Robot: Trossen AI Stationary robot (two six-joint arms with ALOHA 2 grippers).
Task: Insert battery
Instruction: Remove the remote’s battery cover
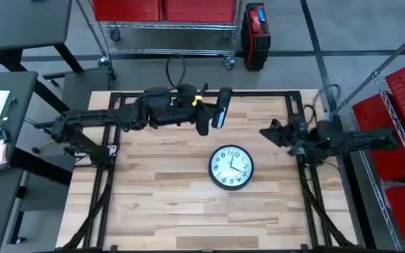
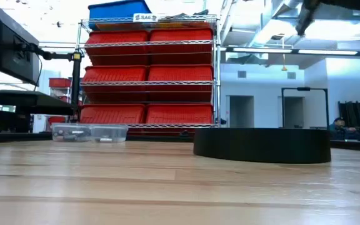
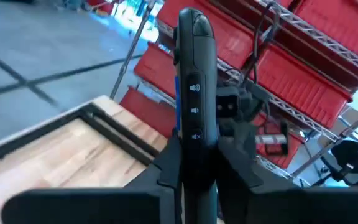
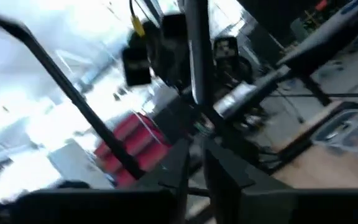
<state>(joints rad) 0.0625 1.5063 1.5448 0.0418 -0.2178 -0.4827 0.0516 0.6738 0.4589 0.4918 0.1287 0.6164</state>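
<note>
Wooden table (image 1: 160,204), red bins behind. The left gripper (image 1: 204,118) is clamped on a remote (image 1: 222,108) raised over the back edge, long axis running front to back. The right gripper (image 1: 271,132), closure unclear, waits at the right edge. A clock (image 1: 230,167) lies face up at the centre. No battery is visible; the left arm is nearer.

Matte black jointed arms (image 1: 118,116) trailing black cables (image 1: 176,70).

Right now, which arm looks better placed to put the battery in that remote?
Probably the right: the left gripper already grips the remote above the table, leaving the right gripper close by.
</note>
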